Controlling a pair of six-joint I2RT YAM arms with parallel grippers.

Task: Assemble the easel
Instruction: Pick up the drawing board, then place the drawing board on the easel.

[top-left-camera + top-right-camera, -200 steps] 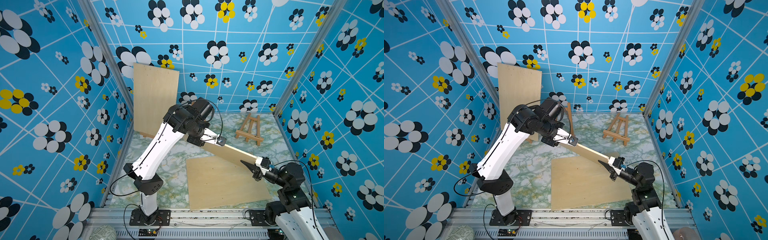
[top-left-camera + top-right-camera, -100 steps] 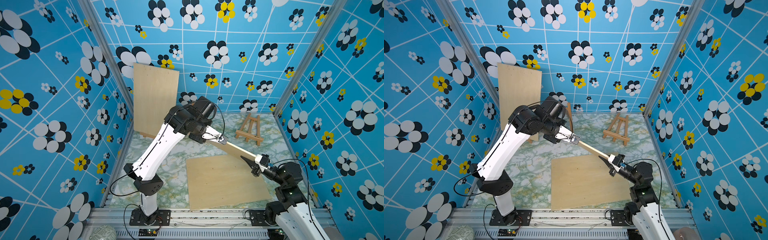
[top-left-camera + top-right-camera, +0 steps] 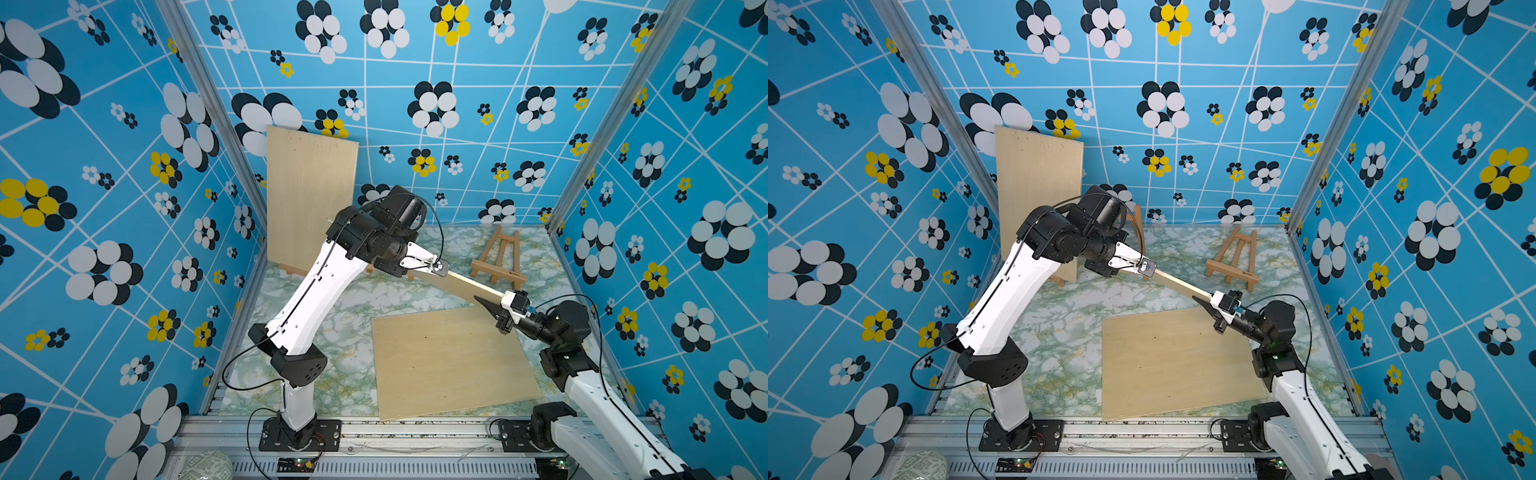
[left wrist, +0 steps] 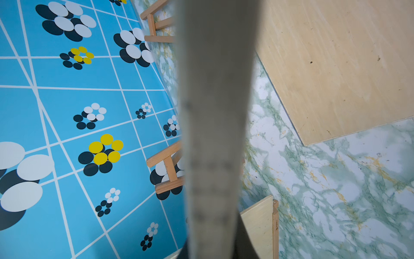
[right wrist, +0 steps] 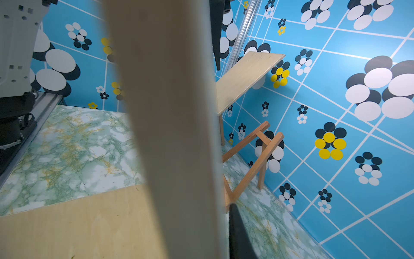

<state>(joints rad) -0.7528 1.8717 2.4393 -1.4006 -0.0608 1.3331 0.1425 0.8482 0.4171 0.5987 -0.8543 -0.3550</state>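
Currently the right gripper (image 3: 492,305) is pinching one end of the thin board (image 3: 469,286), its dark fingers (image 5: 237,233) closed tightly on the wood. The left gripper (image 3: 436,270) is clamping the top edge partway along, jaws nearly together on the same piece. The thin board is hanging in the air between the two arms, turned almost edge-on in both top views. It is above the marble-pattern table (image 3: 340,299) and near the far corner of the flat board (image 3: 449,361) lying there. The small easel (image 3: 498,259), which I am taking as the target, is standing empty just behind the thin board, near the back wall and apart from it. The upright board (image 3: 311,195) is resting on another easel at the back, on the left arm's side.

The main risk, as I am judging it, is coming from the shared grip. Both arms are holding one stiff piece, so if they are not moving in agreement, the thin board is going to twist or slip out of one pair of jaws. Each grip is taking only a small bite at an edge, so a slip is looking quite possible. The small easel is probably light. If the lower edge is arriving too low or too fast, it is likely pushing the easel back or tipping it instead of landing on the ledge. The right arm is also working close to the small easel, so its wrist may be brushing it.
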